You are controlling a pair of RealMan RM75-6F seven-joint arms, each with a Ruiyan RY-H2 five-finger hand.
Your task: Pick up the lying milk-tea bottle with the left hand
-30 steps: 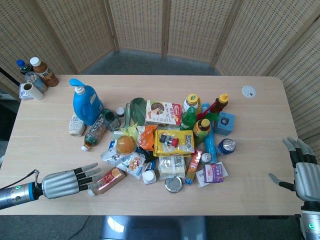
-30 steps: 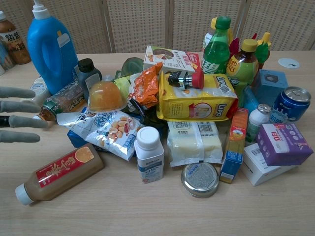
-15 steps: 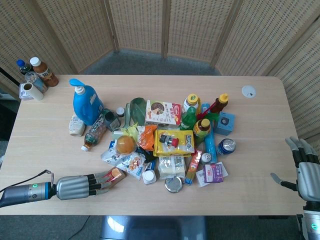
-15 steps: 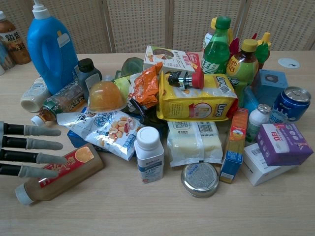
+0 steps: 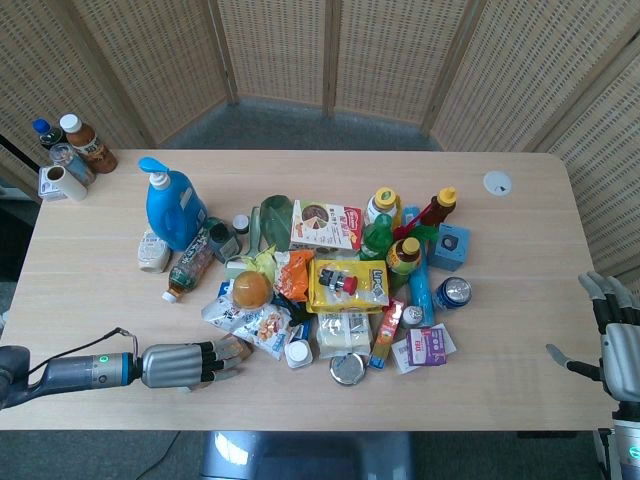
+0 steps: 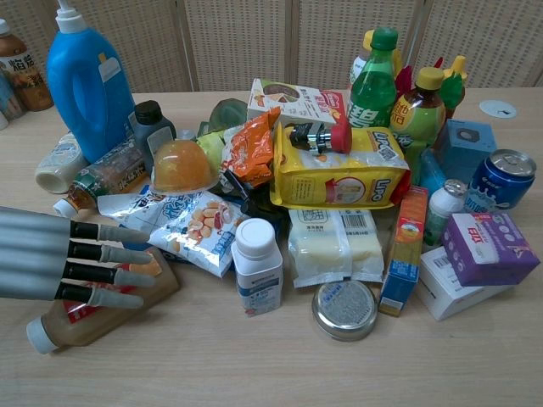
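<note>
**Left hand over lying milk-tea bottle, not gripped**

Left hand [image 6: 64, 261]: flat, fingers stretched out side by side and a bit apart, holding nothing. It comes in from the table's near-left edge. In the chest view the fingertips [image 6: 127, 277] lie across the upper half of the milk-tea bottle [image 6: 102, 309]. Can't tell whether they touch it or hover just above.

Milk-tea bottle: on its side under and just below the hand, white cap [image 6: 38, 336] toward the near-left, body slanting up to the right. Red label mostly hidden by the fingers. In the head view only the bottle's far end [image 5: 237, 347] shows past the fingertips.

Around the hand:
- Just beyond the fingertips: snack bag [image 6: 199, 227], touching or nearly touching the bottle's far end.
- Further right of the fingertips: white pill bottle [image 6: 257, 264], upright, then a round tin [image 6: 345, 309] lying flat.
- Above the hand: jelly cup [image 6: 181, 165], a small tea bottle [image 6: 102, 176] on its side, blue detergent jug [image 6: 85, 80] upright behind them.
- Well right of it: yellow bag [image 6: 339, 174], green bottle [image 6: 372, 80], blue can [image 6: 498, 178], purple box [image 6: 489, 248].

Right hand [image 5: 612, 340]: at the table's far-right edge, well apart from the pile, fingers extended and spread, thumb out to the side, holding nothing. Head view only.

Table [image 5: 520, 270]: light wood, the pile sits mid-table.
</note>
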